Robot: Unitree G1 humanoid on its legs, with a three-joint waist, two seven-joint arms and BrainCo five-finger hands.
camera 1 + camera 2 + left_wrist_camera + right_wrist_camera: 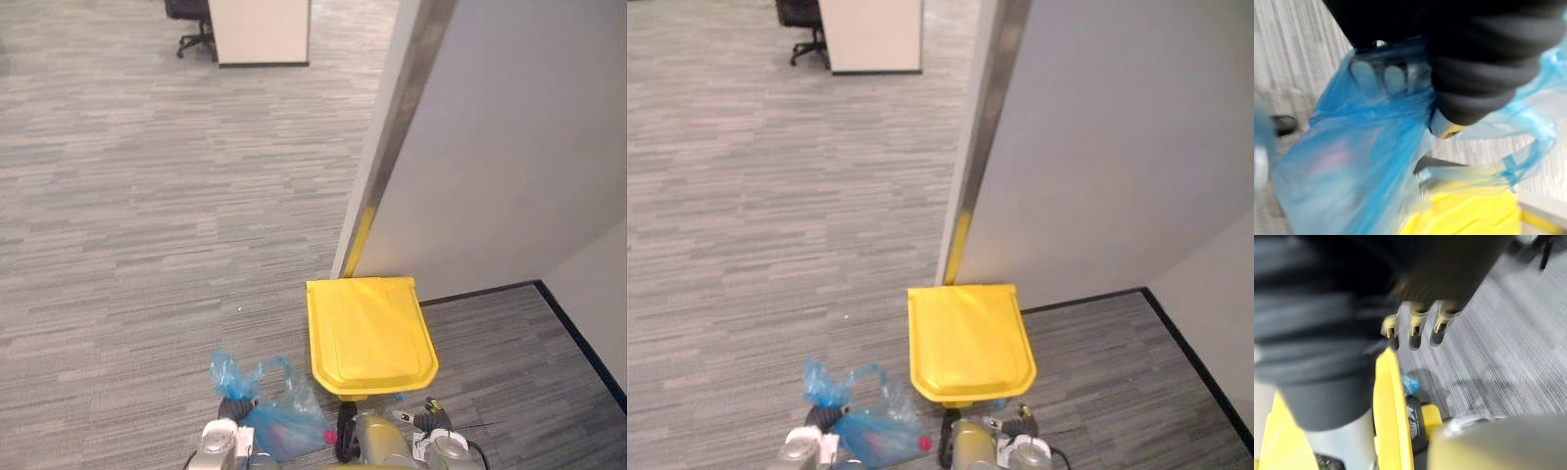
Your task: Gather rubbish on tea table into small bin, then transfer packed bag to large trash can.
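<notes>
A large trash can with a shut yellow lid (pixel 370 333) stands on the grey carpet against a wall corner, just ahead of me. My left hand (pixel 238 407) is low at the can's left, shut on the gathered top of a blue translucent rubbish bag (pixel 284 416). The bag hangs beside the can with something pink inside. In the left wrist view the blue bag (pixel 1366 161) drapes over my fingers (pixel 1376 76), with the yellow lid (pixel 1469 215) past it. My right hand (pixel 431 421) hovers at the lid's near edge. Its fingers (pixel 1415 328) hang relaxed and hold nothing, beside the lid's rim (pixel 1388 401).
A white partition wall (pixel 490 147) with a metal edge (pixel 397 127) rises right behind the can. A black baseboard (pixel 583 338) runs along the right. Far off stand a white cabinet (pixel 260 29) and a black office chair (pixel 191 20). Open carpet lies to the left.
</notes>
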